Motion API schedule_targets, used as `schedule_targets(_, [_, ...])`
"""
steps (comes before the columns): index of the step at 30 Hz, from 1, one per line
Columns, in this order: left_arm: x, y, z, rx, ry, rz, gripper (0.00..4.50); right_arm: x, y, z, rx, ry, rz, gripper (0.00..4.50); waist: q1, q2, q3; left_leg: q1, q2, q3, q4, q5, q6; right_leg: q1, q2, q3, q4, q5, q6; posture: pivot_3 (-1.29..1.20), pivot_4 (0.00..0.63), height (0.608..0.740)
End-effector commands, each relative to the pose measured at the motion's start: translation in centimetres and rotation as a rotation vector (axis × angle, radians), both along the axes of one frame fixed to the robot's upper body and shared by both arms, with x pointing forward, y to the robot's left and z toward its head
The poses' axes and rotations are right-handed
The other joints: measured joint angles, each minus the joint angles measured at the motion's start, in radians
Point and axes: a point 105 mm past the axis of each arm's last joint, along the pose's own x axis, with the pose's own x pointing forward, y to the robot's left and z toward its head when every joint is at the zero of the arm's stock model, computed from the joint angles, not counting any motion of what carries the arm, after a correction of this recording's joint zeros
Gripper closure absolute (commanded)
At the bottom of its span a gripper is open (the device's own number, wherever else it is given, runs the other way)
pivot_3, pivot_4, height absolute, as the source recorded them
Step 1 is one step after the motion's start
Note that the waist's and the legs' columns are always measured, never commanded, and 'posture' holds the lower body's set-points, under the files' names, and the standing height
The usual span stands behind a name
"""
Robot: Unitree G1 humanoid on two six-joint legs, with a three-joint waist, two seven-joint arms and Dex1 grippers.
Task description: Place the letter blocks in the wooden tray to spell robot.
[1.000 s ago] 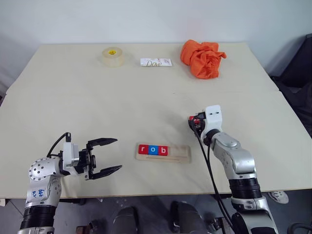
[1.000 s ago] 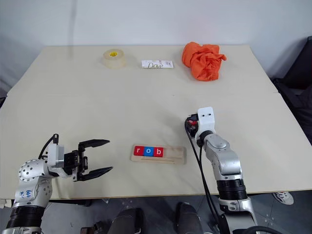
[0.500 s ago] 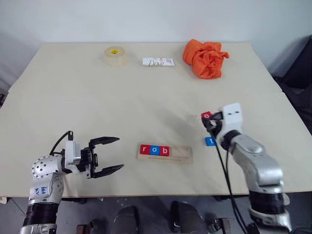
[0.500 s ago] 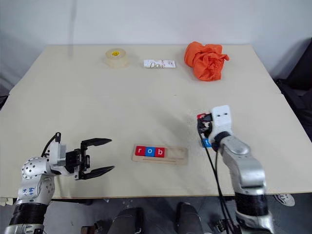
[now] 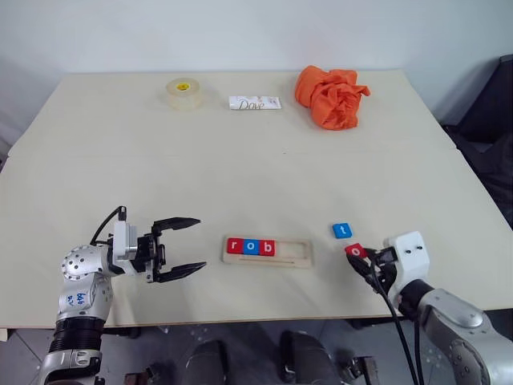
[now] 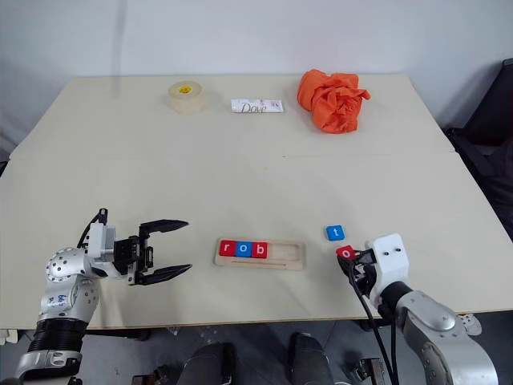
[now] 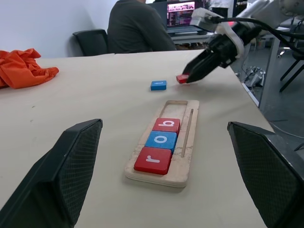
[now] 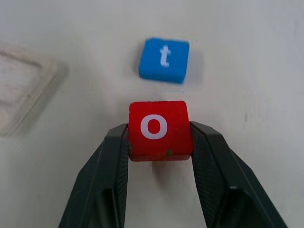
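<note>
Right gripper [image 8: 159,142] clamps red o [image 8: 159,127] right of tray [image 5: 296,253]; left gripper [image 5: 178,249] wide, empty. Risk: shallow grip, tile may twist entering groove.

Bright, even overhead light across pale counter [image 5: 240,176]; shadows faint and soft, smudge under orange cloth [image 5: 330,96]. No strong glare. Head views sharp throughout. Right wrist view: blue t block [image 8: 164,59] slightly smeared by blur, tray corner [image 8: 23,90] hazy (red o block [image 8: 159,128] crisp). Left wrist view: near fingers [image 7: 61,175] soft, monitor [image 7: 180,9] behind glowing.
</note>
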Motion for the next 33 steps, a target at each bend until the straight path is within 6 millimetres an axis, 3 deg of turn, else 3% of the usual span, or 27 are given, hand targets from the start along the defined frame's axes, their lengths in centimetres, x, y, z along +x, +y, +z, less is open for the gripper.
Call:
schedule_targets(1, [0.1, 0.1, 0.5, 0.001, -0.028, -0.001, 0.00, 0.4, -0.2, 0.3, 0.007, -0.038, -0.042, 3.04, 0.001, 0.000, 0.000, 0.000, 0.000, 0.000, 0.000, 0.000, 0.000, 0.000, 0.000, 0.000, 0.000, 0.000, 0.000, 0.00, 0.150, 0.740])
schedule_targets(4, [0.0, 0.1, 0.5, 0.001, -0.029, 0.000, 0.00, 0.6, -0.1, -0.3, 0.013, -0.038, -0.054, 3.04, 0.002, 0.000, 0.000, 0.000, 0.000, 0.000, 0.000, 0.000, 0.000, 0.000, 0.000, 0.000, 0.000, 0.000, 0.000, 0.00, 0.150, 0.740])
schedule_targets(13, [-1.4, 0.1, -0.1, 0.009, -0.010, -0.008, 0.00, 1.5, -0.9, -0.9, 0.008, -0.079, -0.034, 0.02, 0.001, -0.002, -0.001, 0.000, 0.000, 0.000, 0.000, 0.000, 0.000, 0.000, 0.000, 0.000, 0.000, 0.000, 0.000, 0.00, 0.150, 0.740])
schedule_targets(18, [-1.5, -0.1, -0.3, 0.005, -0.004, 0.001, 0.00, 1.9, -0.8, -0.4, -0.006, -0.114, 0.040, 0.02, 0.003, -0.002, -0.001, 0.000, 0.000, 0.000, 0.000, 0.000, 0.000, 0.001, 0.000, 0.000, -0.001, 0.000, 0.000, 0.00, 0.150, 0.740])
schedule_targets(27, [-1.1, -0.1, -0.2, 0.000, -0.014, 0.013, 0.00, 2.4, -0.9, 2.9, -0.096, -0.243, 0.232, 0.02, 0.002, -0.002, -0.001, 0.000, 0.000, 0.000, 0.000, 0.000, 0.000, 0.000, 0.000, 0.000, 0.000, 0.000, 0.000, 0.00, 0.150, 0.740])
schedule_targets(33, [-1.2, -0.3, -0.5, -0.001, -0.003, -0.002, 0.00, 1.8, -1.2, 2.6, -0.257, -0.208, 0.510, 0.02, 0.005, -0.002, -0.001, 0.000, -0.001, 0.000, 0.000, 0.000, 0.000, 0.001, 0.000, 0.000, -0.002, 0.000, 0.000, 0.00, 0.150, 0.740])
